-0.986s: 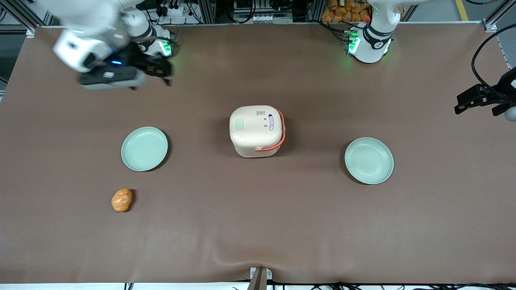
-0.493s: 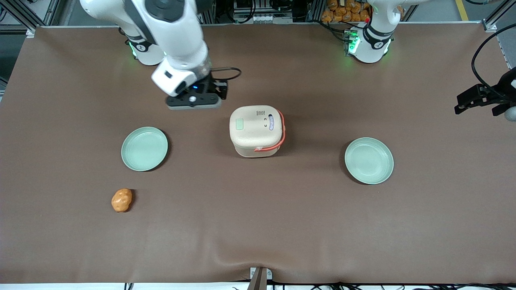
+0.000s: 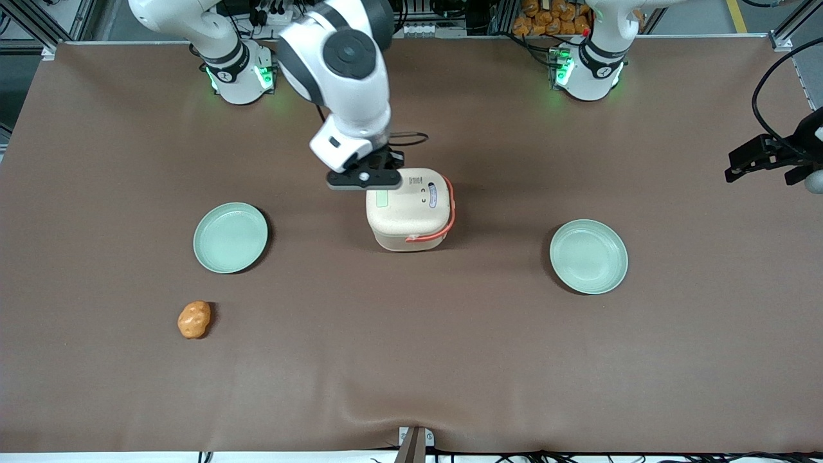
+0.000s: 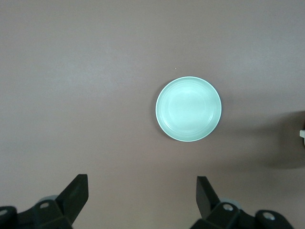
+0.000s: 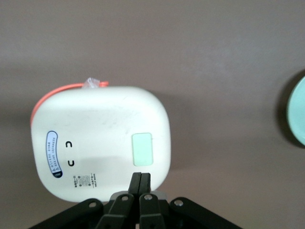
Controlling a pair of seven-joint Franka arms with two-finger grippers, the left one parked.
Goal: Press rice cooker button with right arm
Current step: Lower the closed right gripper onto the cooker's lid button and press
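I see the brown bench (image 3: 411, 360) from the front camera, with the rice cooker (image 3: 407, 209) sitting near its middle, lid shut and coral-red handle (image 3: 450, 212) lying around the edge facing the parked arm's end. My right arm (image 3: 344, 71) reaches down from above, and its pincer (image 3: 364, 180) hangs over the cooker's edge toward the working arm's end, at the corner farther from the front camera. In the wrist camera the pincer (image 5: 140, 183) has its two fingers pressed together with no gap, gripping nothing, and their tips sit just beside the pale green button (image 5: 142, 149) on the lid, short of it. I cannot tell for certain whether the tips touch the lid.

One pale green plate (image 3: 230, 237) lies toward the working arm's end, another plate (image 3: 588, 256) toward the parked arm's end, both well apart from the cooker. A small orange lumpy object (image 3: 194, 319), possibly a potato, lies nearer the front camera than the first plate.
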